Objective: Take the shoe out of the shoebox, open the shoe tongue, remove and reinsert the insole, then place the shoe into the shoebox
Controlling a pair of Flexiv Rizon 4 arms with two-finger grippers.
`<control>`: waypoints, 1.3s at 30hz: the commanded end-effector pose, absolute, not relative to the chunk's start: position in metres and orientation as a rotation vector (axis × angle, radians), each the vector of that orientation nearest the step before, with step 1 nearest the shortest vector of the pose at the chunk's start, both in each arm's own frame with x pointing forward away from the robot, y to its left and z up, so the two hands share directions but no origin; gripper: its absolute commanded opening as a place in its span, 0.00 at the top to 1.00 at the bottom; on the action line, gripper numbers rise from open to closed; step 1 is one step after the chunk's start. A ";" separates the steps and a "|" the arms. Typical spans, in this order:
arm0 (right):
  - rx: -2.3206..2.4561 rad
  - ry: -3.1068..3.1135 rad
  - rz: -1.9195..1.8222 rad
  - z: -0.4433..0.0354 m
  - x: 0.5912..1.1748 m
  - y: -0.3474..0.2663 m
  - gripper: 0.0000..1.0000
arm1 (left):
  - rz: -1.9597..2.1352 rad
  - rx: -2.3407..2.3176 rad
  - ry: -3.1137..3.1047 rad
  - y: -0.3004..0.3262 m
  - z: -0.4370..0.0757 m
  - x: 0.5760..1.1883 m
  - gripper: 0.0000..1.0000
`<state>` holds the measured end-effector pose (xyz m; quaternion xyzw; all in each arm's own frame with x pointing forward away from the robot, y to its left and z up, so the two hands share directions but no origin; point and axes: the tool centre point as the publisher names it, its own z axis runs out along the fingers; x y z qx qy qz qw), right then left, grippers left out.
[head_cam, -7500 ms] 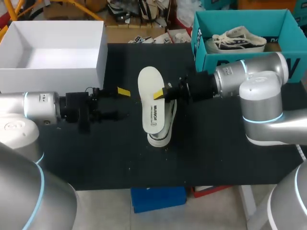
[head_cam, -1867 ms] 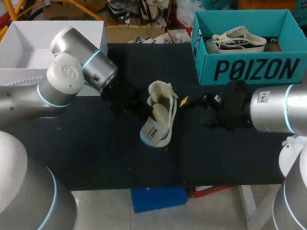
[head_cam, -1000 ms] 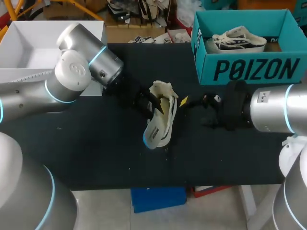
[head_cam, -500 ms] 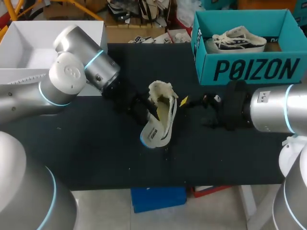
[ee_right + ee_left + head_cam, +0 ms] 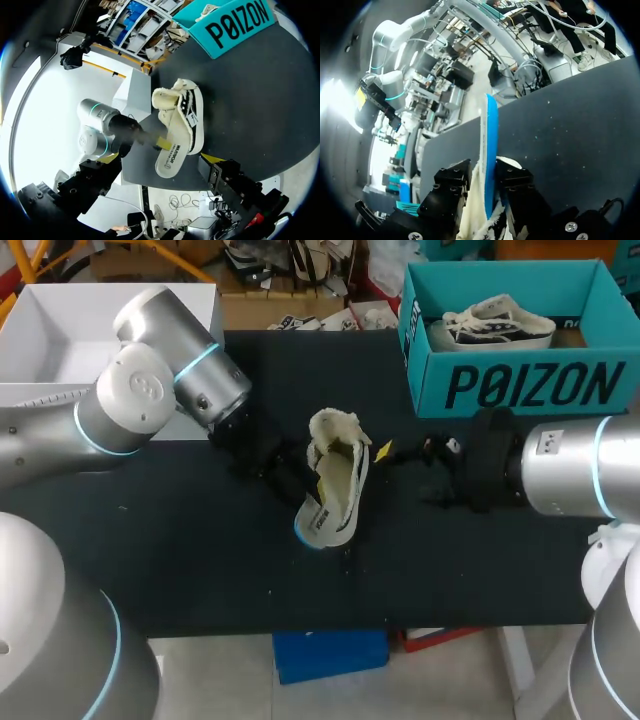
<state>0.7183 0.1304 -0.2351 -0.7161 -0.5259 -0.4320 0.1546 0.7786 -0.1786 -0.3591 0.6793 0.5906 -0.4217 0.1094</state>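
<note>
The cream shoe lies on the black table, toe towards the back. Its insole sticks out at the heel, blue underside showing. My left gripper is at the shoe's left side. In the left wrist view the thin blue-edged insole stands upright between the black fingers, which press it from both sides. My right gripper hangs open just right of the shoe, touching nothing. From the right wrist view the shoe and printed insole lie ahead of that open gripper.
A teal shoebox at the back right holds another shoe. A white open box stands at the back left, behind my left arm. The teal box also shows beyond the shoe in the right wrist view.
My left gripper has narrowed onto the insole and moved in and down to the shoe's left side; the shoe's heel end has moved a little. The right arm has moved up and away, and its gripper has opened.
</note>
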 end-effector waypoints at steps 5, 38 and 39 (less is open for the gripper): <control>-2.042 -1.509 -1.235 -0.234 0.717 0.126 0.00 | -1.256 2.037 1.742 -0.183 -0.359 0.782 1.00; -2.042 -1.509 -1.235 -0.234 0.717 0.126 0.00 | -1.163 1.969 1.724 -0.198 -0.361 0.829 1.00; -2.042 -1.509 -1.235 -0.234 0.717 0.126 0.00 | -1.157 1.967 1.732 -0.198 -0.362 0.831 1.00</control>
